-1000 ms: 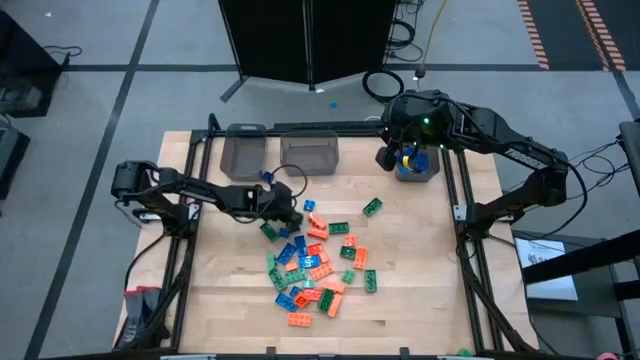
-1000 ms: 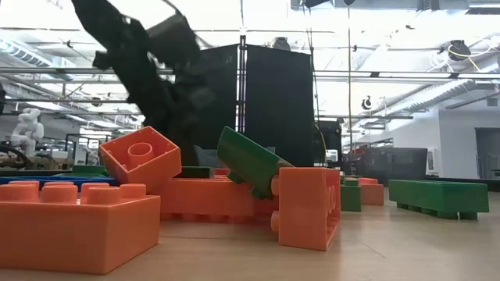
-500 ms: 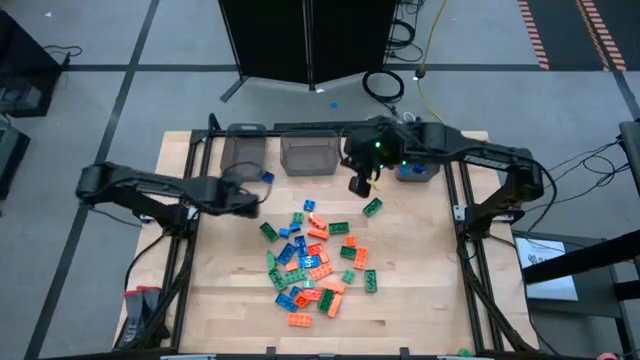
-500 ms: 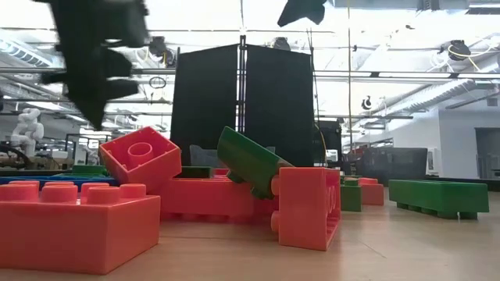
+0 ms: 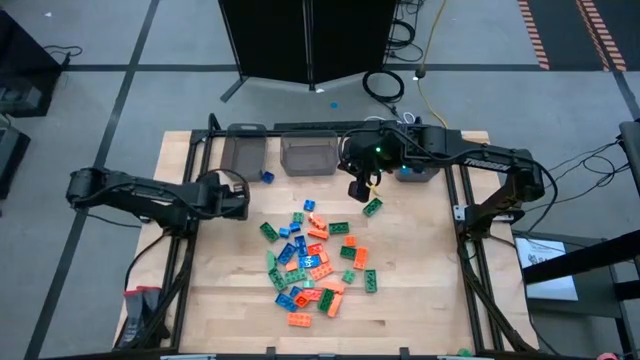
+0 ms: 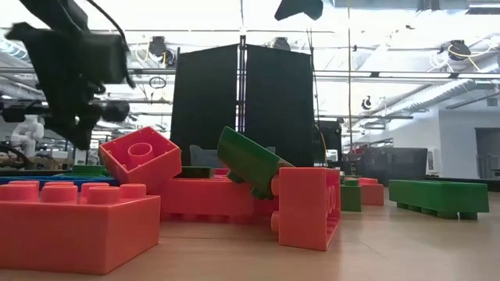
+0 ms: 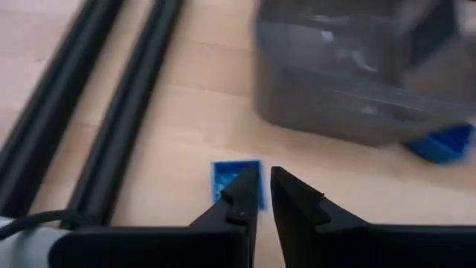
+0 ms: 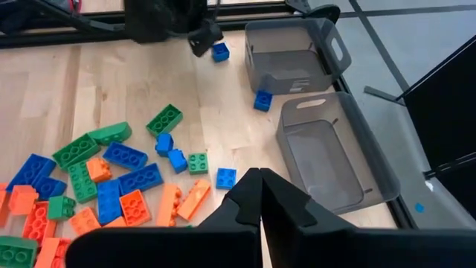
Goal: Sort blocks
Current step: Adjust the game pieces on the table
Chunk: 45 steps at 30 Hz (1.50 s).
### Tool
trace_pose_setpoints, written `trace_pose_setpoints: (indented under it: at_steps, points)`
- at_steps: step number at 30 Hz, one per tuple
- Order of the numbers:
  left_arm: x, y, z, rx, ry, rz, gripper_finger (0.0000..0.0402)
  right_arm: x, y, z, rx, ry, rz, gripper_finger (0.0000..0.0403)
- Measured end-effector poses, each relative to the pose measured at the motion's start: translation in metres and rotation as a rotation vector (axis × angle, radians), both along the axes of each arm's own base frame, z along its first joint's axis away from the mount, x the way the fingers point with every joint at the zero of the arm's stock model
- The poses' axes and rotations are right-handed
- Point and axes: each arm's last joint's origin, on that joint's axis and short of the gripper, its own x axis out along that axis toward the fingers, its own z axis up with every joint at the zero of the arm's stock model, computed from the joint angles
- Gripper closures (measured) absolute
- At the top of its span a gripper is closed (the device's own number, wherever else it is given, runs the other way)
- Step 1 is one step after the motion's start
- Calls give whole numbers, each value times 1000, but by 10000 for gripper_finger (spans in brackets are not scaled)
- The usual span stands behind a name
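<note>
Orange, green and blue blocks lie heaped mid-table (image 5: 315,260), spread out in the right wrist view (image 8: 111,171). My left gripper (image 5: 243,200) is left of the heap, in front of the left bin (image 5: 243,152), closing on a small blue block (image 7: 234,179). Another blue block (image 5: 266,177) lies on the table by that bin's near corner. My right gripper (image 5: 358,188), shut and empty (image 8: 259,175), hangs above the table beside a lone green block (image 5: 372,207). It shows high up in the low view (image 6: 297,8). My left gripper is closing on the blue block by one side edge (image 7: 255,182), at the fingertips. The rest of the block sticks out to one side of the narrow gap (image 8: 219,50). The fingers slant down from the table's left. Whether the block is lifted clear I cannot tell.
Three grey bins stand along the far edge: left, middle (image 5: 308,155) and right (image 5: 418,172), the right one holding blue blocks. Black frame rails (image 7: 111,112) run along the table's sides. Bare wood lies near the left and right edges.
My left gripper has drawn back out of the heap toward the table's left edge, ending in front of the left bin. My right gripper has swung from above the right bin toward the table's left, stopping beside the lone green block.
</note>
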Motion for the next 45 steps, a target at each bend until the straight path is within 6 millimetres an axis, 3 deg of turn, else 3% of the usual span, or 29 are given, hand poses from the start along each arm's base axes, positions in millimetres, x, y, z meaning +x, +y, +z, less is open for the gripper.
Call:
trace_pose_setpoints:
  at_steps: [5, 10, 14, 17, 21, 27, 29, 37, 45]
  points:
    - [5, 10, -17, -17, 134, 69, 397, -1, 0, -1, 13, 7, -3, 403]
    - [6, 17, -35, -49, 221, 142, 394, -1, 1, -1, 55, 3, 9, 403]
    - [8, 16, -54, -103, 155, 146, 399, -1, 6, -1, 72, 8, 35, 403]
    - [10, 16, -60, -66, 132, 52, 399, 0, 11, -1, 72, 9, 54, 403]
    - [37, 13, -51, -84, 3, -98, 400, 1, 17, -1, 74, 10, 76, 403]
    - [89, -2, -28, -148, -298, -546, 401, 1, 17, -1, 62, 10, 93, 403]
    - [95, -4, -20, -135, -335, -541, 401, 1, 17, -1, 53, 10, 100, 403]
    - [66, 2, -10, 34, 35, -252, 401, 1, 17, -1, 45, 6, 107, 403]
    - [54, 14, -29, 45, 124, -171, 401, 1, 17, -1, 54, 7, 101, 403]
